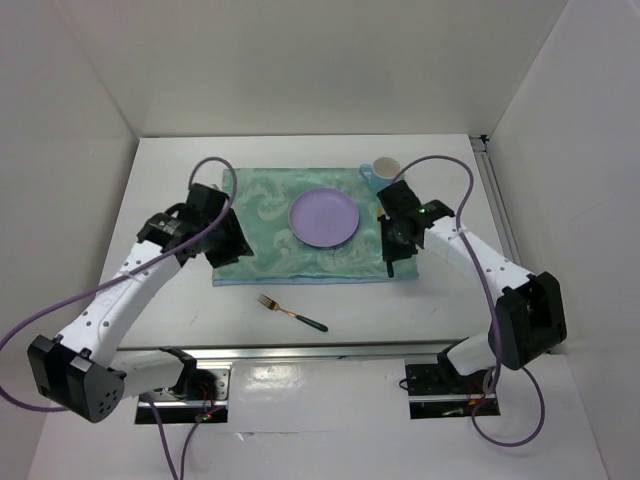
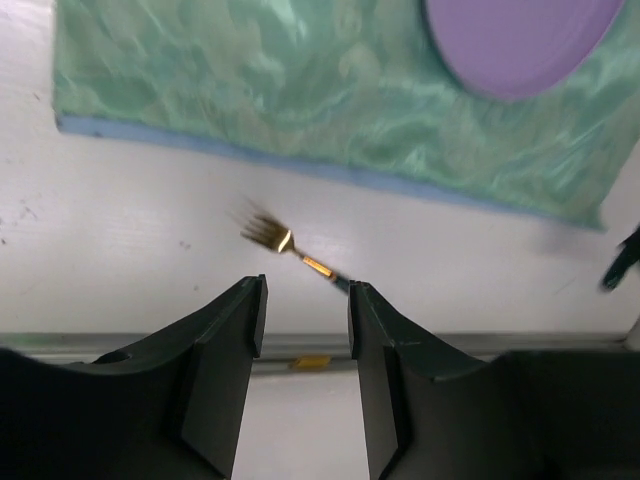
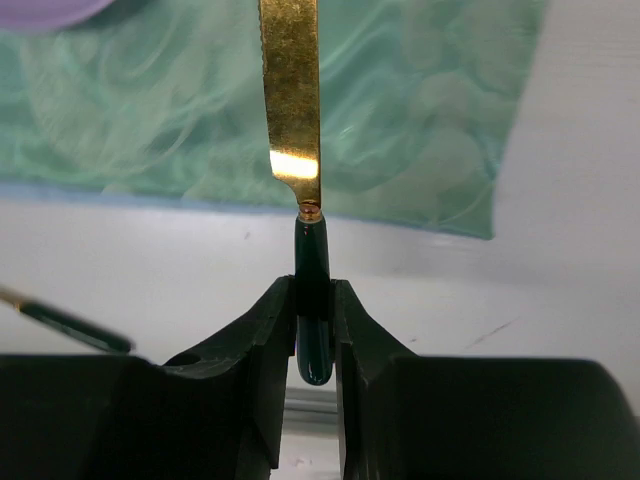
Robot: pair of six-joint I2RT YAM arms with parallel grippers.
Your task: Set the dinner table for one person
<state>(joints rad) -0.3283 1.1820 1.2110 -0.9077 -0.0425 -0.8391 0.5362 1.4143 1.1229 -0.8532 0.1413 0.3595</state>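
Note:
The white dinner table (image 1: 180,310) carries a mint-green patterned cloth (image 1: 265,215) with a purple plate (image 1: 323,217) on it. A cup (image 1: 386,169) stands at the cloth's far right corner. A gold fork with a dark handle (image 1: 292,313) lies on the bare table in front of the cloth; it also shows in the left wrist view (image 2: 285,243). My right gripper (image 3: 314,290) is shut on the dark green handle of a gold knife (image 3: 291,90), its blade over the cloth's right edge. My left gripper (image 2: 307,290) is open and empty, above the cloth's left part (image 1: 228,243).
A metal rail (image 1: 300,352) runs along the table's near edge, and another runs down the right side (image 1: 500,215). White walls enclose the table on the left, back and right. Purple cables loop over both arms.

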